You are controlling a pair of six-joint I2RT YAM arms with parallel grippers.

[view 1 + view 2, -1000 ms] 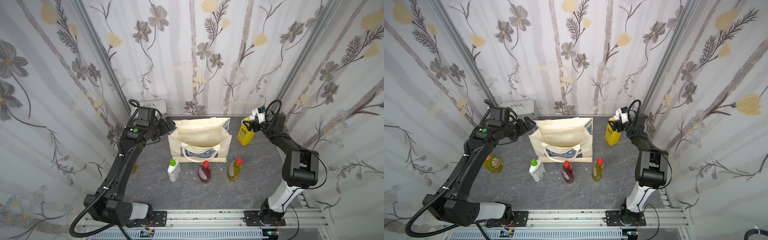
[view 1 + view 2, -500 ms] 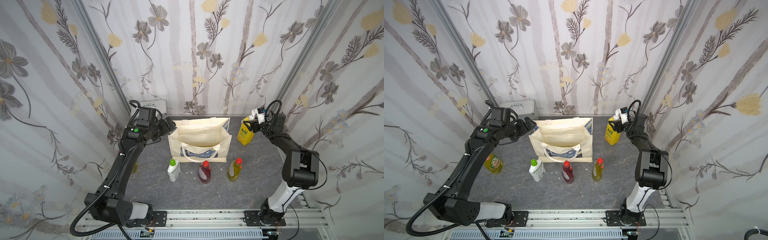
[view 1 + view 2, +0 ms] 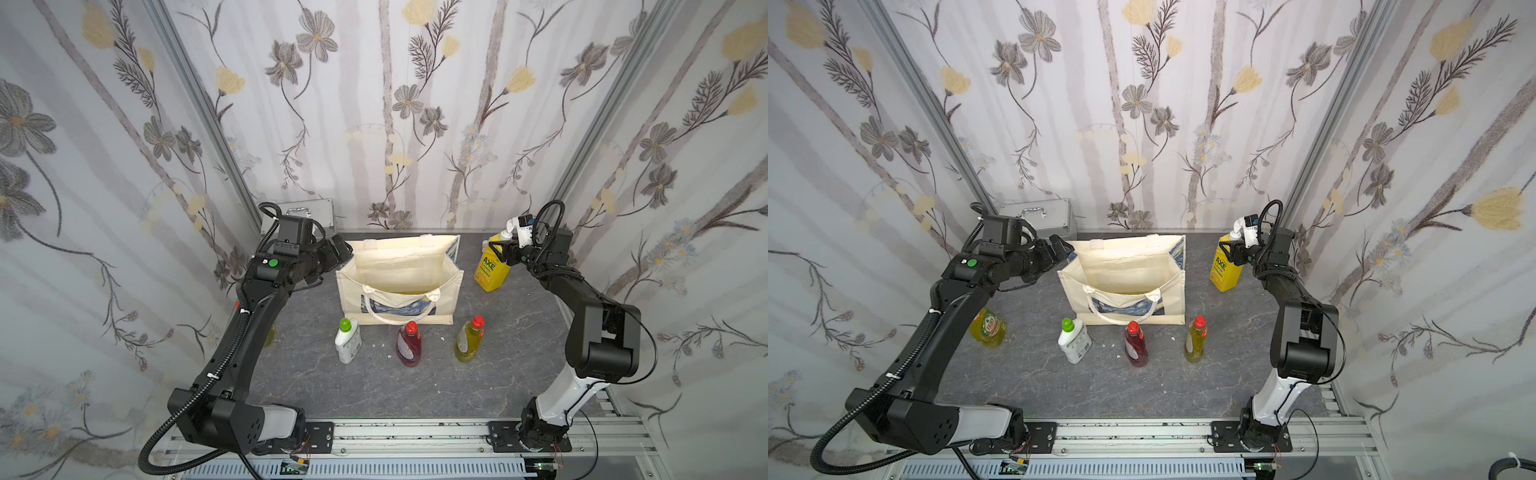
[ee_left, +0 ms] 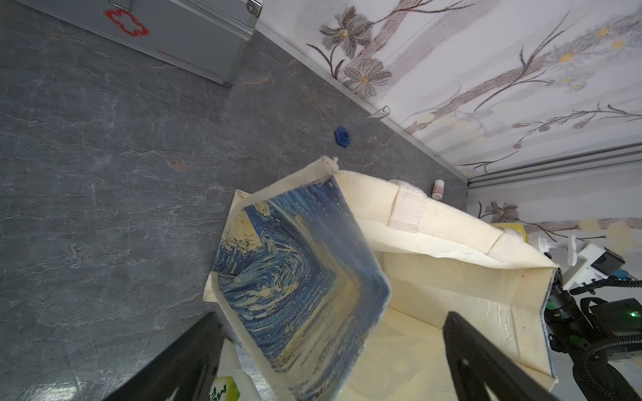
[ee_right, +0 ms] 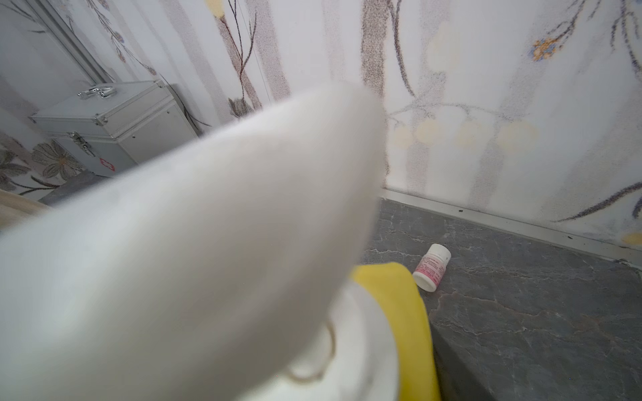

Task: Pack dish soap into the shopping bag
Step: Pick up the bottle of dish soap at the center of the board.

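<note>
Overhead, in both top views, the shopping bag (image 3: 353,299) stands with its mouth open in the middle of the counter (image 3: 374,386). The left hand (image 3: 338,249) hovers at the bag's upper rim on the robot's left side, spread wide and holding nothing. The right hand (image 3: 505,251) sits at the neck of the big yellow bottle (image 3: 492,272), which stands upright on the counter just beside the bag. Its fingers flank the neck under the pump (image 3: 510,226), but I cannot tell whether they clamp it.

In front of the bag stand the white bottle (image 3: 347,340), the red bottle (image 3: 409,345) and a yellow-green bottle (image 3: 468,340). A second yellow-green bottle (image 3: 988,328) stands by the left arm (image 3: 942,332) in a top view.

From the left wrist, two black fingers (image 4: 180,357) stand far apart, one on each side of the bag's printed side wall.

From the right wrist, the blurred pump fills most of the view, and a small pill bottle (image 5: 432,267) lies on the counter near the wall.
</note>
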